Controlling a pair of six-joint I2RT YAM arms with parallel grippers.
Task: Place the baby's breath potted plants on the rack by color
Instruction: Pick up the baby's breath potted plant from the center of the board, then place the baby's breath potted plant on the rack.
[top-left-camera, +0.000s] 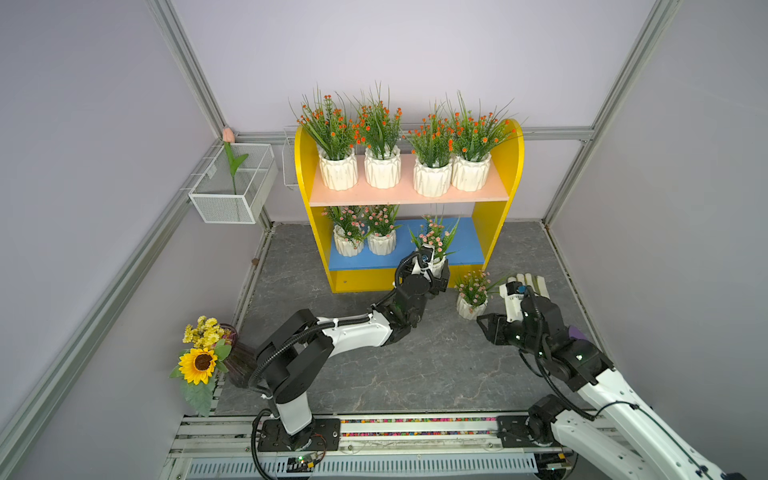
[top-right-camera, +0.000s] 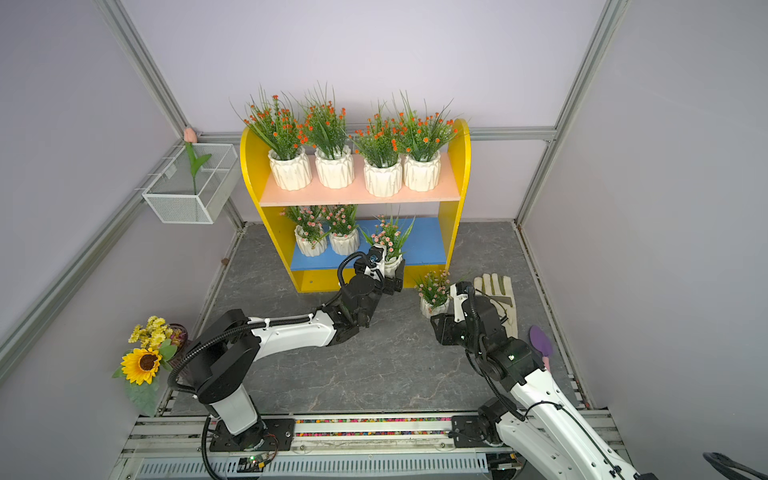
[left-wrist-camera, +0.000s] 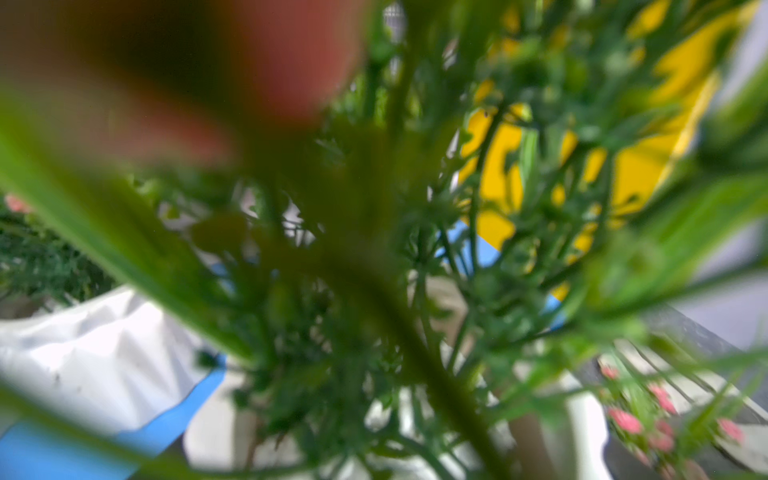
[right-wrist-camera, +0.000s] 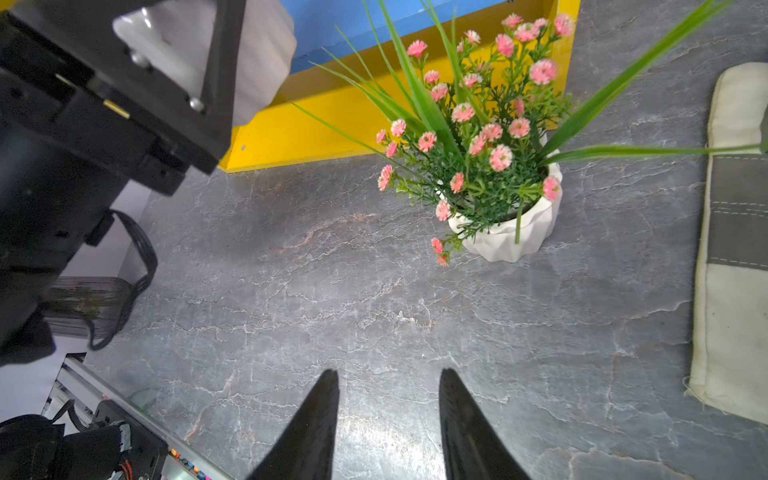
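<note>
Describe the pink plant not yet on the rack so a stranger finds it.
Find the yellow rack at the back wall, then its front corner on the robot's right. There, on the grey floor beside a pale glove, stands a white ribbed pot of pink blossoms. It alone stands on the floor; the other pink plants are at the blue shelf.

Rack (top-left-camera: 505, 174): yellow, upright, upper centre; salmon board (top-left-camera: 407, 195) above blue board (top-left-camera: 469, 245).
Orange plants (top-left-camera: 337, 170): four white ribbed pots in a row on the salmon board.
Pink pair (top-left-camera: 348, 245): upright, side by side, blue board's left end.
Third pink plant (top-left-camera: 436, 235): blue board's front edge, pot between the left claw (top-left-camera: 436, 272) jaws.
Fourth pink plant (top-left-camera: 471, 297): upright on the bench (top-left-camera: 374, 365), beside the rack's lower right corner.
</note>
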